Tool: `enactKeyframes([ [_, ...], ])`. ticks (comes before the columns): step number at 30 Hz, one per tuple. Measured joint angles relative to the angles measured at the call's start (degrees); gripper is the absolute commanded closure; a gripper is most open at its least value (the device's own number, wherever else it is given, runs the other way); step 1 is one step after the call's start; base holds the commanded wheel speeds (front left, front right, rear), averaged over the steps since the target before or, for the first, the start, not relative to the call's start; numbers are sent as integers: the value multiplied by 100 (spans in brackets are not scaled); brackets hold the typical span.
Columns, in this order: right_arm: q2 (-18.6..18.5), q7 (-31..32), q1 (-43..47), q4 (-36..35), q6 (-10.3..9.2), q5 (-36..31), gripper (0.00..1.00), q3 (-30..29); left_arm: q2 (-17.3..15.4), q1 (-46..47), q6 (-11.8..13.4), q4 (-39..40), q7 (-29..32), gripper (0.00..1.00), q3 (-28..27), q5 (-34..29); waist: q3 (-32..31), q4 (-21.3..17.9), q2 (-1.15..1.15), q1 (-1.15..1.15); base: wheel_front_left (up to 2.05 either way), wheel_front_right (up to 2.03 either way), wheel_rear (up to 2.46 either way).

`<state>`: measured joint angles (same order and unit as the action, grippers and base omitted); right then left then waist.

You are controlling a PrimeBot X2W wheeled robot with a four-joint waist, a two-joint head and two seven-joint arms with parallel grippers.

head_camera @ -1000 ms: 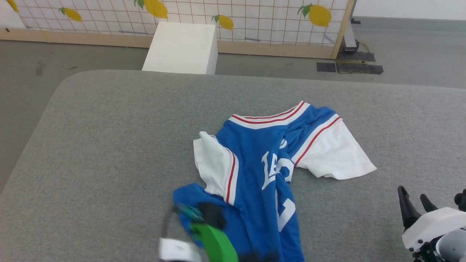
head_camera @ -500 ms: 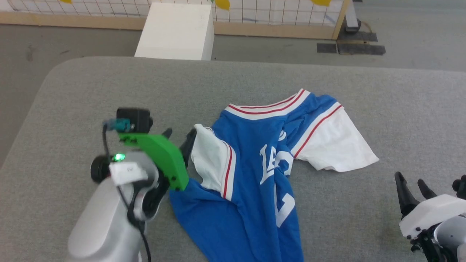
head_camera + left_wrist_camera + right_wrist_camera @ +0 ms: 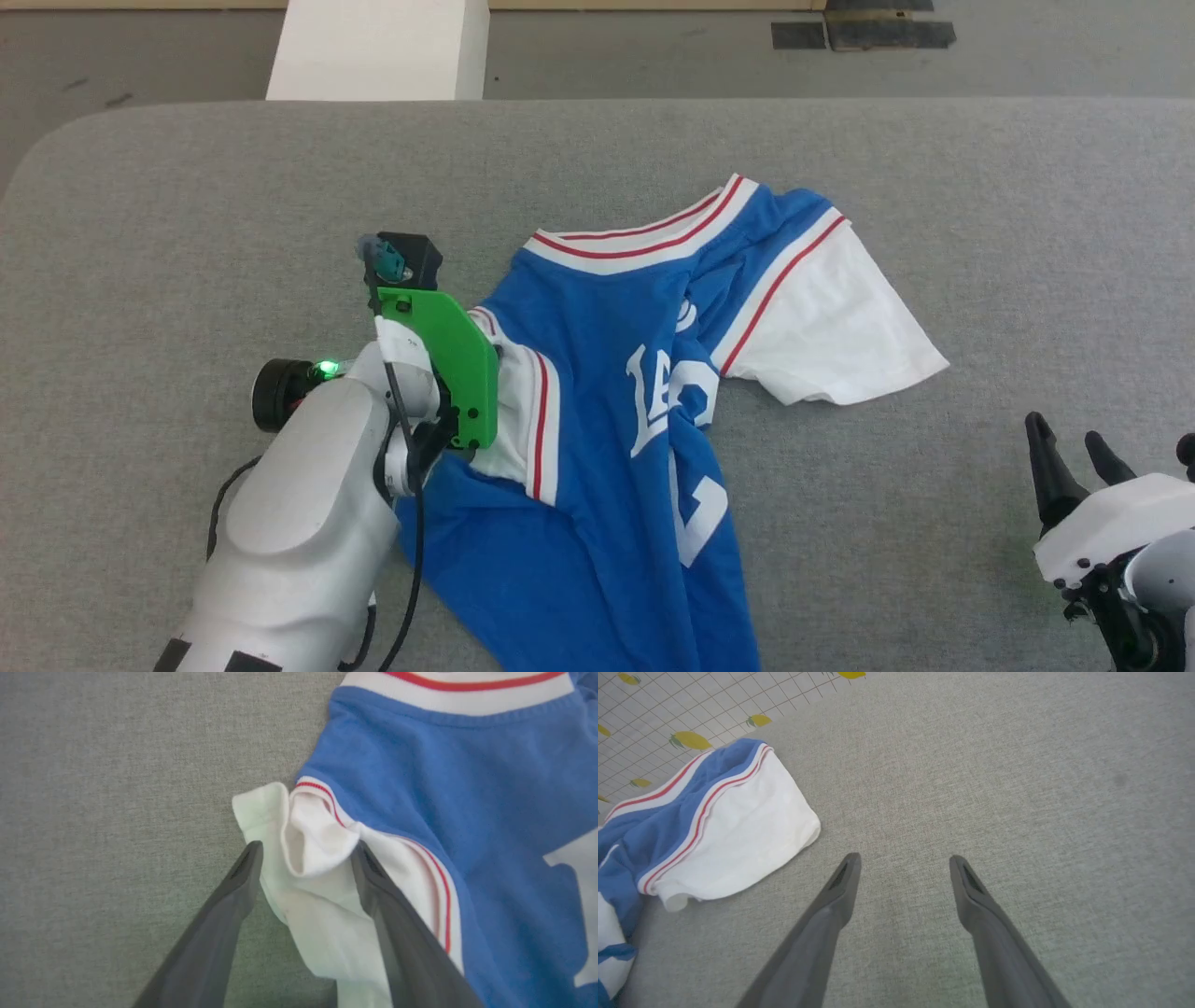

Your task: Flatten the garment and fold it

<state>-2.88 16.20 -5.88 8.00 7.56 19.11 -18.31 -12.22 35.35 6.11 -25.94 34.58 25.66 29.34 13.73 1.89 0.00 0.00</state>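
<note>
The garment (image 3: 607,373) lies crumpled near the middle of the grey cloth-covered table (image 3: 187,233). Its white, red-striped collar is at 12 o'clock and its blue body runs toward 6 o'clock, out of the head view's lower edge. White lettering on the chest is broken by a lengthwise fold. The white sleeve at 3 o'clock is spread flat, with a thin red stripe at its seam. The sleeve at 9 o'clock is bunched and doubled over on itself.

The left gripper (image 3: 307,848) stands with its jaws wide apart, one finger on each side of that bunched sleeve and not clamped on it. The right gripper (image 3: 1062,431) is at 4 o'clock, well apart from the garment. Its jaws are also spread, with nothing between them but bare table.

Open table surface extends from the garment at 9, 12 and 3 o'clock, and the far corner at 10 o'clock is rounded. Beyond the far edge a white block (image 3: 373,47) stands on the grey floor (image 3: 140,56) at 11 o'clock. The right wrist view shows a lemon-printed grid panel (image 3: 668,718) behind the garment.
</note>
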Motion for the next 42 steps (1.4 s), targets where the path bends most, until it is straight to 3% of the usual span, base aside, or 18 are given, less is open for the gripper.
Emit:
enactKeyframes([
  [3, -1, 0, -3, -14, 0, 0, 0, -13, 38, 0, -12, -144, -177, 0, -54, 74, 90, -34, 0, 0, 0, 0, 0],
  [4, 0, 0, -4, -15, 0, -1, 0, -15, 62, 1, -42, -183, -264, 58, -65, 100, 115, -39, 0, 0, 0, 0, 0],
  [5, 0, 0, -5, -15, 0, -1, 0, -18, 82, 2, -76, -220, -322, 100, -65, 101, 131, -39, 0, 0, 0, 0, 0],
  [11, 0, 20, -22, -76, 0, -91, 0, 54, 192, -3, -209, -349, -789, 100, -185, 222, 123, 22, 0, 0, 0, 0, 0],
  [16, -44, 211, -225, -419, 0, -305, 0, 435, 202, -116, -207, 7, -1340, 100, -459, 445, 56, 72, 0, 0, 0, 0, 0],
  [22, -638, 1098, -1022, -504, 0, -877, 0, 1437, 104, -707, -196, 560, -1515, 100, -345, 385, 123, 131, 0, 0, 0, 0, 0],
  [31, -1221, 2206, -2396, 780, 1, -1631, 0, 2553, 175, -953, 1, 1126, -1558, 100, -247, 374, 387, 314, 0, 0, 0, 0, 0],
  [40, -1259, 2470, -2843, 1650, -2, -1481, 0, 2985, 176, -953, 53, 1240, -1560, 100, -164, 318, 621, 464, 0, 0, 0, 0, 0],
  [41, -1269, 2526, -2888, 1695, -4, -1389, 53, 3025, 177, -953, 53, 1248, -1563, 100, -162, 318, 633, 468, 0, 0, 0, 0, 0],
  [42, -1282, 2521, -2928, 1709, -8, -1256, 78, 3036, 176, -953, 53, 1252, -1603, 100, -162, 318, 640, 466, 0, 0, 0, 0, 0],
])
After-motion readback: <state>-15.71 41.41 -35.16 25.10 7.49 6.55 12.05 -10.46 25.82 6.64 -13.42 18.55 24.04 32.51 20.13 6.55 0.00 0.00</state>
